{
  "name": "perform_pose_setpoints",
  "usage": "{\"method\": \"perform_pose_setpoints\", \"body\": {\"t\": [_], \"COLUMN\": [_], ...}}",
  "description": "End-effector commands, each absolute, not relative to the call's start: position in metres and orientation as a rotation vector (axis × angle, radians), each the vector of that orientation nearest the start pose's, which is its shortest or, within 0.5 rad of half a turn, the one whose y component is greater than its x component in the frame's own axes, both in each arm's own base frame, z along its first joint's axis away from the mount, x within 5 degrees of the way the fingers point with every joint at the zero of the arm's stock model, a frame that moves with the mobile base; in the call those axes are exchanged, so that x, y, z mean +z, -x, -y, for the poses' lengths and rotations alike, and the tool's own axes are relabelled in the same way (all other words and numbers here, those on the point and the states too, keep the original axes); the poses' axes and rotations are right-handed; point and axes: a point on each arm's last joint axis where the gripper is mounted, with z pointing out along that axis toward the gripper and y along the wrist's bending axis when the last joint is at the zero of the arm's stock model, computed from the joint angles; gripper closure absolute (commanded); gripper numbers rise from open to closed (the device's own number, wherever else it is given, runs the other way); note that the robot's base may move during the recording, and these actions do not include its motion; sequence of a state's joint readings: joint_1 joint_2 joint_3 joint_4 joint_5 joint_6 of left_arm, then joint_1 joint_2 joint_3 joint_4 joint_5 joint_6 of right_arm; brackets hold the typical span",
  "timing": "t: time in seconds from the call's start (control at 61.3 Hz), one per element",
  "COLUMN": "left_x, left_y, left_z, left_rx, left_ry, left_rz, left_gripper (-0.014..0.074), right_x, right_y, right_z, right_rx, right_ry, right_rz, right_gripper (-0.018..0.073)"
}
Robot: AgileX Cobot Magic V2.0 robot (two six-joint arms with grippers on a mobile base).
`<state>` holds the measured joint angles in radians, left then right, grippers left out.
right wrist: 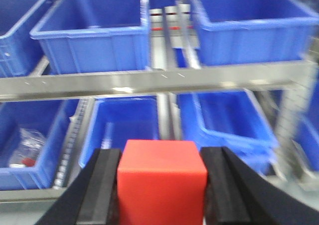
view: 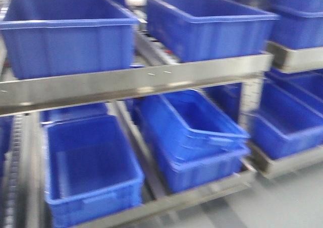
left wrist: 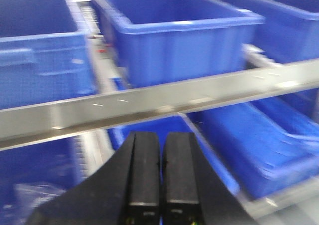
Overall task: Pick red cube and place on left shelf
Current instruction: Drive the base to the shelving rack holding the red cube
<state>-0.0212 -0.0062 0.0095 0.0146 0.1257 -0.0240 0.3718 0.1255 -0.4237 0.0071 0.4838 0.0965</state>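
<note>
The red cube (right wrist: 162, 182) sits between the two black fingers of my right gripper (right wrist: 162, 158), which is shut on it and holds it in front of the shelf rack. Beyond it, the right wrist view shows a steel shelf rail (right wrist: 149, 81) with blue crates above and below. My left gripper (left wrist: 160, 145) is shut and empty, its two black fingers pressed together, facing the steel rail (left wrist: 149, 104) of the rack. Neither gripper nor the cube shows in the front view.
The front view shows a two-level steel rack (view: 136, 84) with blue crates: two on top (view: 65, 34) (view: 212, 26), several below (view: 91, 170) (view: 197, 137). More crates stand on a rack at right (view: 292, 122). One lower-left crate holds a plastic bag (right wrist: 27, 145).
</note>
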Motion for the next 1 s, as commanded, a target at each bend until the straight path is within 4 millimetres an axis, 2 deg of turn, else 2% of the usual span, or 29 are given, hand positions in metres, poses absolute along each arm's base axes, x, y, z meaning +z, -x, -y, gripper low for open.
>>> {"method": "perform_pose_setpoints", "body": {"t": [0.0, 0.979], "left_x": [0.1999, 0.1999], "left_y": [-0.056, -0.056], "left_z": [0.0012, 0.0012], "left_rx": [-0.031, -0.031], "left_ry": [-0.004, -0.004], "left_rz": [-1.532, -1.532], "left_gripper": [0.0495, 0.0495], "right_x": [0.3186, 0.3186], "right_y": [-0.0362, -0.0362], "right_z": [-0.0139, -0.0139], "right_rx": [0.357, 0.357], "right_ry": [0.218, 0.218], "right_rz": [-1.558, -1.558], "right_gripper": [0.042, 0.042]}}
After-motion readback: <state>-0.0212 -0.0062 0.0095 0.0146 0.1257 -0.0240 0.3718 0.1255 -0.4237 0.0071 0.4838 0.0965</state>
